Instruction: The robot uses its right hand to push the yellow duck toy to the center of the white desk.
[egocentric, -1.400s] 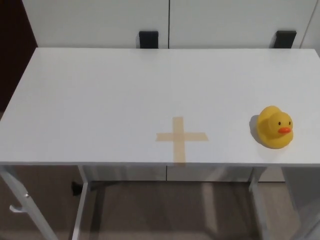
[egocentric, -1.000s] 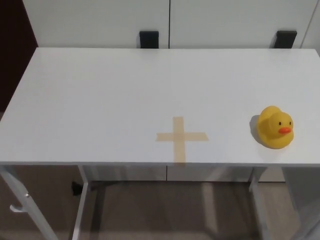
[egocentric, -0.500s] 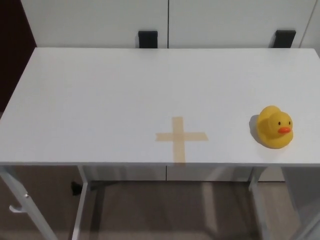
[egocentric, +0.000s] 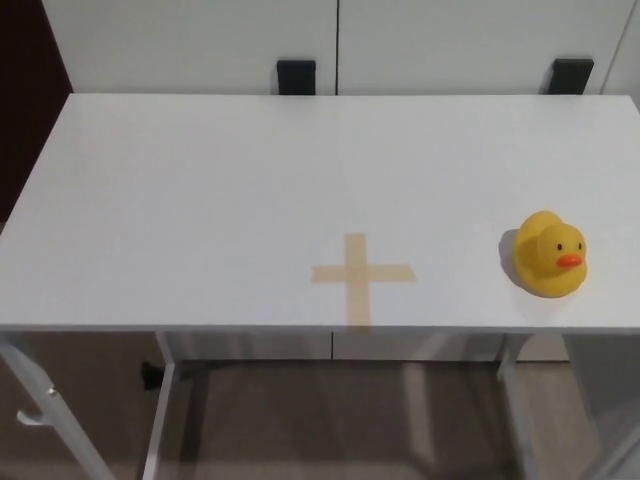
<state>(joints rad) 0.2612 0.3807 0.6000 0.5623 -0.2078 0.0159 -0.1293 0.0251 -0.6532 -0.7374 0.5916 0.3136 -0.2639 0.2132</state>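
Note:
A yellow duck toy (egocentric: 549, 254) with an orange beak stands upright on the white desk (egocentric: 200, 200), near the front right corner, its beak turned towards the front right. A cross of tan tape (egocentric: 359, 275) is stuck on the desk near the front edge, well to the left of the duck. Neither of my hands nor any part of my arms shows in the head view.
Two black brackets (egocentric: 297, 77) (egocentric: 571, 75) sit behind the desk's far edge against white cabinet doors. Below the front edge I see the desk's white legs (egocentric: 160, 420) and a wooden floor.

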